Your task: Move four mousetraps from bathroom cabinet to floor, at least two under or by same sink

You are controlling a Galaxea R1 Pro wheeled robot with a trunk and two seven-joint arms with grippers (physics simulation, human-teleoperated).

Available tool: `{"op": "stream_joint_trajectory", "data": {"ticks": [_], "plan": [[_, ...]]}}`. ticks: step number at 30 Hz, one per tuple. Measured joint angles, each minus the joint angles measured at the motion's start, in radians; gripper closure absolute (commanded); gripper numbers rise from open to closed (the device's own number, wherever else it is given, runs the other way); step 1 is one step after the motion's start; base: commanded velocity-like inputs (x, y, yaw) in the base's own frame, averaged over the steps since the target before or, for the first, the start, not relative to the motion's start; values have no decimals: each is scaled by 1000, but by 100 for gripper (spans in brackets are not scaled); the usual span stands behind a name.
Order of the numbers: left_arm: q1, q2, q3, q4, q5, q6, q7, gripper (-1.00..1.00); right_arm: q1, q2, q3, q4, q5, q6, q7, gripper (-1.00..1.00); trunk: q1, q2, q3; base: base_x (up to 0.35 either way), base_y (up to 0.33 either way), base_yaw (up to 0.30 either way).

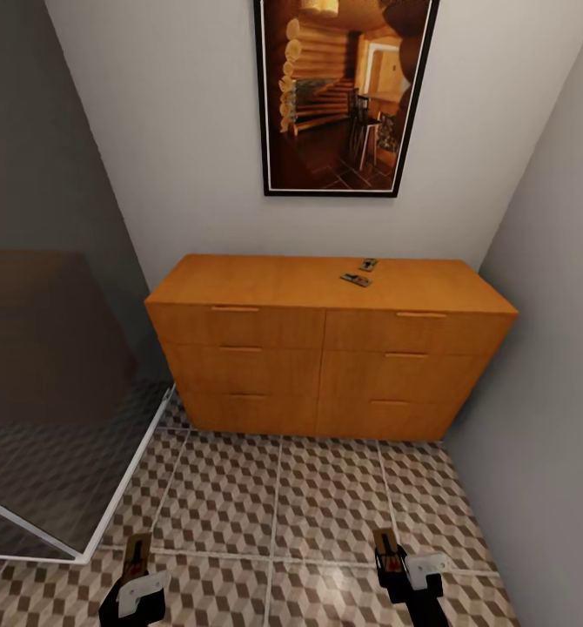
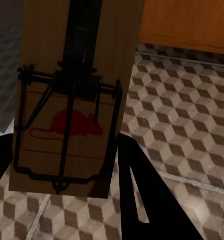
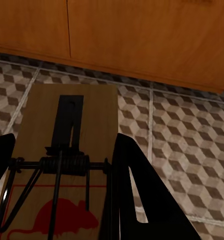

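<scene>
A low, wide orange-brown wooden cabinet [image 1: 326, 348] with flat drawer fronts and slim bar handles fills the centre of the head view against a pale wall, and two small flat mousetraps [image 1: 356, 279] [image 1: 367, 264] lie on its smooth top toward the right, near each other. At the lower left of that view the left end effector [image 1: 136, 557] is closed on a third mousetrap [image 2: 69, 95], a rectangular wooden board with dark wire spring and a red mouse print, held between its black fingers [image 2: 147, 200]. At the lower right the right end effector [image 1: 385, 550] likewise grips a fourth mousetrap [image 3: 66, 165] above the bathroom floor [image 1: 265, 505] of cube-patterned brown, beige and cream tiles.
</scene>
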Motion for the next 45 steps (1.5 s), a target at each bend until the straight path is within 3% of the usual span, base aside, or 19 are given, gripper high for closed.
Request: {"op": "stream_joint_trajectory", "data": {"ticks": [45], "plan": [[0,-1,0,-1,1,2,-4,100,0,0,0,5,0,1,0,100,0,0,57,0,0,0]]}}
